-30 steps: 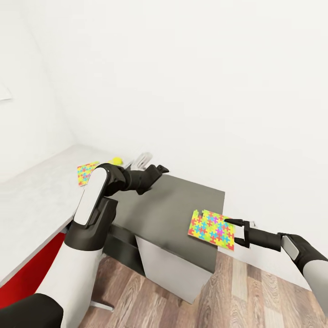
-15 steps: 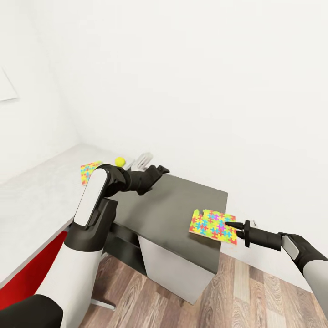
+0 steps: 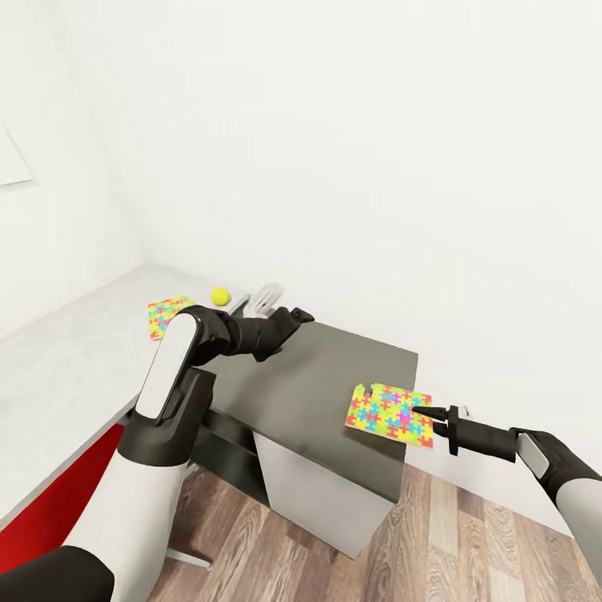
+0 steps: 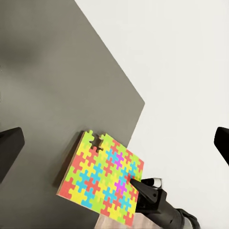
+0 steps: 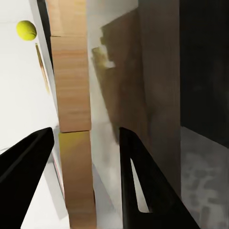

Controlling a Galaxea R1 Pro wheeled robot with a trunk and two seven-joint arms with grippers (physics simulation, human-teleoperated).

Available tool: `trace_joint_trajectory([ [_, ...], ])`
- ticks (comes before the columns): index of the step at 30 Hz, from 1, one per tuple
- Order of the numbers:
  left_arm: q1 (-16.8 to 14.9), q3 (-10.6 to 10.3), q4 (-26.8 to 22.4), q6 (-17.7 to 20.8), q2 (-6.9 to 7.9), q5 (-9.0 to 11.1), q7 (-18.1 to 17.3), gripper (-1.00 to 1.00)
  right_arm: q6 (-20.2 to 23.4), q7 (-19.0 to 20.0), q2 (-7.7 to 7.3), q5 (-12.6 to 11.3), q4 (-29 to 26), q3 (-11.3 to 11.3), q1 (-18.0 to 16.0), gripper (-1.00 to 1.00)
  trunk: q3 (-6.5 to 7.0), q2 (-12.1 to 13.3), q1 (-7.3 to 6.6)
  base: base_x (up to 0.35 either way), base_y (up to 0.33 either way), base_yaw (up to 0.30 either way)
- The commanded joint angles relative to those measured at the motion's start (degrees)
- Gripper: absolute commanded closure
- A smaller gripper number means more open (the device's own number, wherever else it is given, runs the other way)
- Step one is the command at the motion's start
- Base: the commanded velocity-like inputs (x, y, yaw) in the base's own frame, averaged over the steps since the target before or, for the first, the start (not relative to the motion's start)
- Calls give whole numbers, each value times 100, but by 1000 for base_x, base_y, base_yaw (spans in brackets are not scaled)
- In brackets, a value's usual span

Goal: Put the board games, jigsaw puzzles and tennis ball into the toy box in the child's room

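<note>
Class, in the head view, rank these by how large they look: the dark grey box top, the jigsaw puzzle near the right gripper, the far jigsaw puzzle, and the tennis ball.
1. dark grey box top
2. near jigsaw puzzle
3. far jigsaw puzzle, which looks smaller partly through distance
4. tennis ball

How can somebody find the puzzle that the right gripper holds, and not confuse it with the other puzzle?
Look at the dark grey box. A bright puzzle lies on its near right corner, with the right gripper shut on its edge. The other puzzle lies far off on the white table, near the ball.

Bare white walls (image 3: 351,142) enclosed a wood-plank floor (image 3: 451,535), with a dark grey cabinet (image 3: 334,380) beside a pale grey table (image 3: 58,368).
</note>
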Motion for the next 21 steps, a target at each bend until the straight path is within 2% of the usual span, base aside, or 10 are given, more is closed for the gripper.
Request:
trace_joint_trajectory([
  [1,-3,6,-7,81,2,38,16,-100,-6,21,2,73,-32,-8,1,100,13,37,-22,0,0,0],
  [8,27,72,-13,387,35,44,-89,-100,15,5,-34,87,-938,10,49,100,138,318,-176,0,0,0],
  [15,51,106,-122,417,58,66,-67,-100,9,15,-34,101,-1239,27,52,100,264,599,-329,0,0,0],
  [19,54,124,-145,424,177,224,-58,-100,8,14,-41,117,-1490,35,100,100,336,759,-417,0,0,0],
  [21,71,237,-153,421,272,453,-61,-100,15,12,-47,119,-2017,42,305,100,372,839,-461,0,0,0],
])
